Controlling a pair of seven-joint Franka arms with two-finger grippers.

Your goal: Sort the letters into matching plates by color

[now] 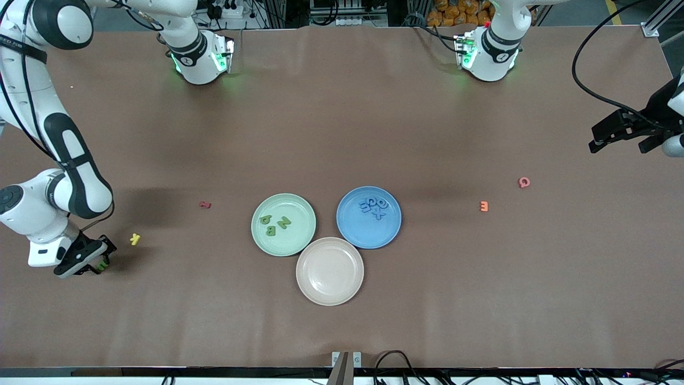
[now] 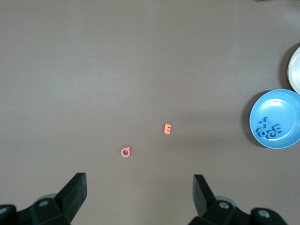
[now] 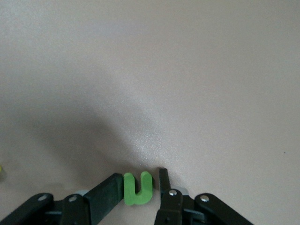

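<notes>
— Looking at the right gripper (image 3: 140,190) low at the right arm's end of the table: what's in it?
— A green U-shaped letter (image 3: 137,189) between its fingers, one touching, the other a sliver off; the front view shows only a bit of it.
— And the left gripper (image 2: 139,194)?
— Waiting spread wide, holding nothing, above the pink letter (image 2: 125,152) and orange E (image 2: 167,128).
— The plates?
— Mid-table: the green plate (image 1: 302,233) holding green letters, the blue plate (image 1: 368,232) holding blue ones.

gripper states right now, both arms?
Left end effector: open, empty, up over the table's left-arm end.
Right end effector: down at the table, fingers around a green letter.
</notes>
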